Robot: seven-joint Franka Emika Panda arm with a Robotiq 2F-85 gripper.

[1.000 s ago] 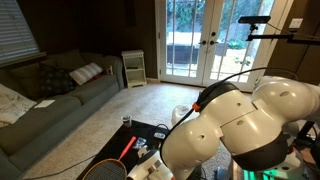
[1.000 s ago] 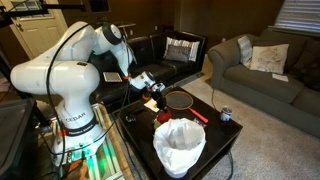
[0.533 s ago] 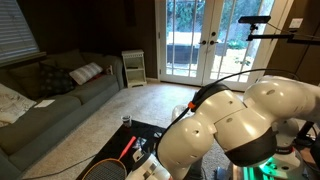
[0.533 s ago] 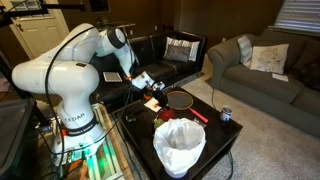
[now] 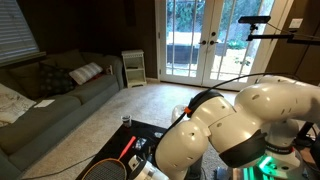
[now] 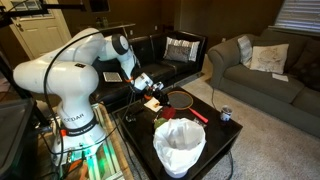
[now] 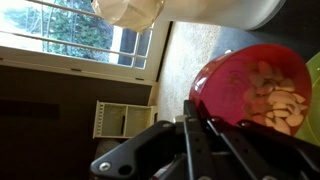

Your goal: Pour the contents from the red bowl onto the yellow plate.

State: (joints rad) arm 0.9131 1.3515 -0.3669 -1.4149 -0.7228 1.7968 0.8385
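Gripping the near rim of the red bowl (image 7: 255, 95), my gripper (image 7: 197, 112) has its two fingers drawn close together on the lip, as far as the wrist view lets me judge. The bowl sits just beyond the fingertips with its mouth turned toward the camera. The pale slices (image 7: 275, 100) are all inside it, so I'd say the pick-up is made and the pour itself is not yet begun. Just past the bowl's far side a sliver of the yellow plate (image 7: 315, 78) shows at the frame edge; whether the two touch I cannot tell. What's left is to carry the bowl over the plate and tip it. In an exterior view the gripper (image 6: 150, 86) hangs over the desk (image 6: 218, 131), well apart from the corner where the white container (image 6: 180, 145) stands.
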